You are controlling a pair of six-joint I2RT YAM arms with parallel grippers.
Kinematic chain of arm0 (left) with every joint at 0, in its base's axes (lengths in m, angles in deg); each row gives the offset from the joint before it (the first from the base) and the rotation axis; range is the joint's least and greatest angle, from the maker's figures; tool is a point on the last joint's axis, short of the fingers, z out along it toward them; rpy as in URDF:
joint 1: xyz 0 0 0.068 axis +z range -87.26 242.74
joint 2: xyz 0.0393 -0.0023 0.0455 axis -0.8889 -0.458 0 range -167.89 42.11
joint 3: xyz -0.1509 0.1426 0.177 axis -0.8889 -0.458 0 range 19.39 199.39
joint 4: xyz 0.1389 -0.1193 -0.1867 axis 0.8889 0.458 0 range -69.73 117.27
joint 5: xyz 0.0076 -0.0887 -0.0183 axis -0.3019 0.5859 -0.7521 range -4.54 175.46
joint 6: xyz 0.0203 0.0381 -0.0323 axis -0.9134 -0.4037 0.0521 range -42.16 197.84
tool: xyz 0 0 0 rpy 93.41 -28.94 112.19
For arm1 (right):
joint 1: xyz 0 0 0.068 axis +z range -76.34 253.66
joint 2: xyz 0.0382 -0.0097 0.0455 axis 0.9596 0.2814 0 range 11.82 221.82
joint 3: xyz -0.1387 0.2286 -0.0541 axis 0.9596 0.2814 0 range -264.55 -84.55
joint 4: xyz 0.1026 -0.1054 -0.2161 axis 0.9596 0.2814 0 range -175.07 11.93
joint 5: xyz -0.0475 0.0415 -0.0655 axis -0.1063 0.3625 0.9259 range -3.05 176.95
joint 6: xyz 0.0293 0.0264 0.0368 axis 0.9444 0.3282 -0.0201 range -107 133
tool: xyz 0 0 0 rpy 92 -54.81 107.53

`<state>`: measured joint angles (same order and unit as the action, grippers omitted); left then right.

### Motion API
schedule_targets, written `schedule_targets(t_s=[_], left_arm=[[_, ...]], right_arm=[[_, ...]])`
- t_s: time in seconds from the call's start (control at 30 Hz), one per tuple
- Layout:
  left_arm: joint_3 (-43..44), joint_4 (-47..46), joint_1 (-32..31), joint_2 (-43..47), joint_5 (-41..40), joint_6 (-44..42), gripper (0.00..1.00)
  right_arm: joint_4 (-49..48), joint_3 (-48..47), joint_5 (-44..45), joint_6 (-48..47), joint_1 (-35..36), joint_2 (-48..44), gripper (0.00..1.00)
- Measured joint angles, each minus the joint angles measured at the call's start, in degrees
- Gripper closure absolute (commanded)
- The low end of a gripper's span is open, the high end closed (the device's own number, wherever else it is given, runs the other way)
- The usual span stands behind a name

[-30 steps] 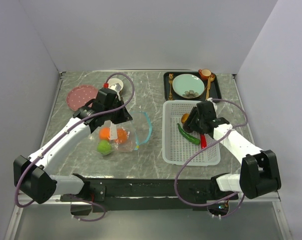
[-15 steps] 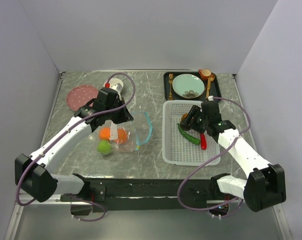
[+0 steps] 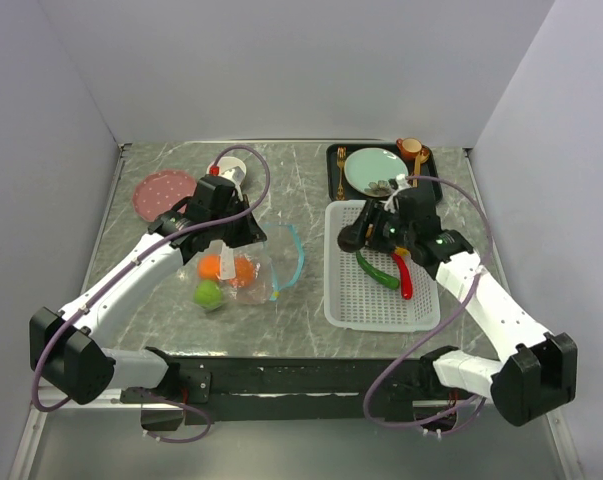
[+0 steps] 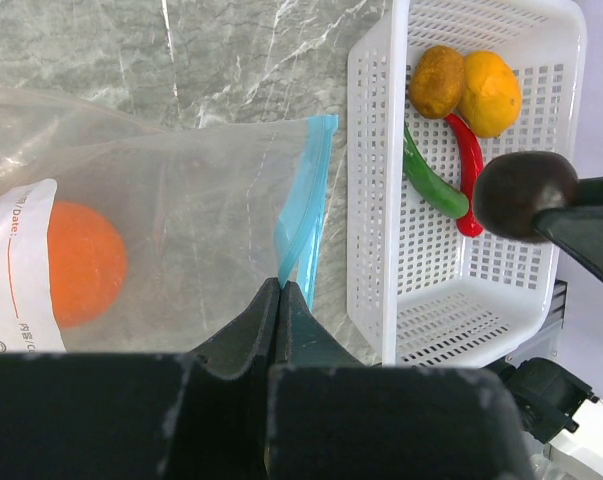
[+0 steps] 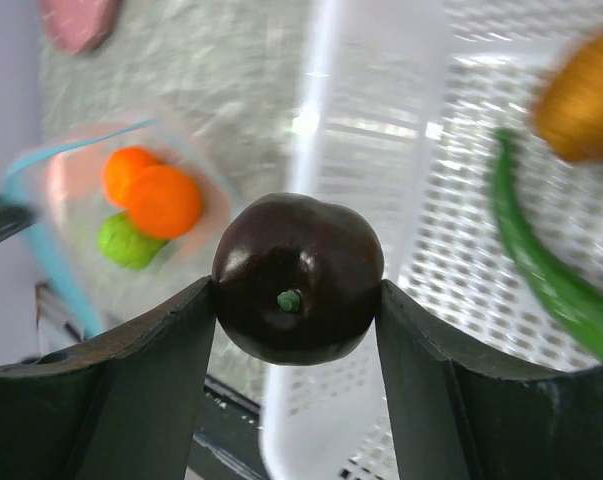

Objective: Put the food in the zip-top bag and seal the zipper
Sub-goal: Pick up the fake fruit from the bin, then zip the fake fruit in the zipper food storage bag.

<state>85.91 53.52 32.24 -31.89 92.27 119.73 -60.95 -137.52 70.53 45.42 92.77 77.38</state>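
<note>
- The right gripper [image 5: 297,292] has both fingers pressed on the dark round fruit [image 5: 298,262], which hangs above the left rim of the white basket [image 4: 376,200].
- The left gripper [image 4: 281,298] is closed on the upper edge of the zip-top bag [image 4: 181,220], just beside the teal zipper [image 4: 306,200], and lifts the mouth open toward the right.
- The bag lies left of the basket; two oranges [image 3: 226,267] and the green apple [image 3: 208,294] are inside.
- Step in hand, I judge: carrying the dark fruit to the bag.
- Next it must go left, into the mouth, and be released.
- The green pepper [image 4: 428,185], the red chili [image 4: 468,175] and two yellowish fruits [image 4: 438,80] wait in the basket.
</note>
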Motion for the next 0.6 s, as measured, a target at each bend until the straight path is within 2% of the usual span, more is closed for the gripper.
schedule_targets(t_s=[0.23, 0.6], left_arm=[[0.0, 0.0, 0.0, 0.0, 0.0, 0.0, 0.99], [-0.1, 0.9, 0.0, 0.1, -0.2, 0.3, 0.99]], right_arm=[[-2.4, -2.2, -2.1, 0.5, 7.5, 3.7, 0.57], [-6.0, -8.7, -3.5, 2.9, 17.7, 16.4, 0.57]])
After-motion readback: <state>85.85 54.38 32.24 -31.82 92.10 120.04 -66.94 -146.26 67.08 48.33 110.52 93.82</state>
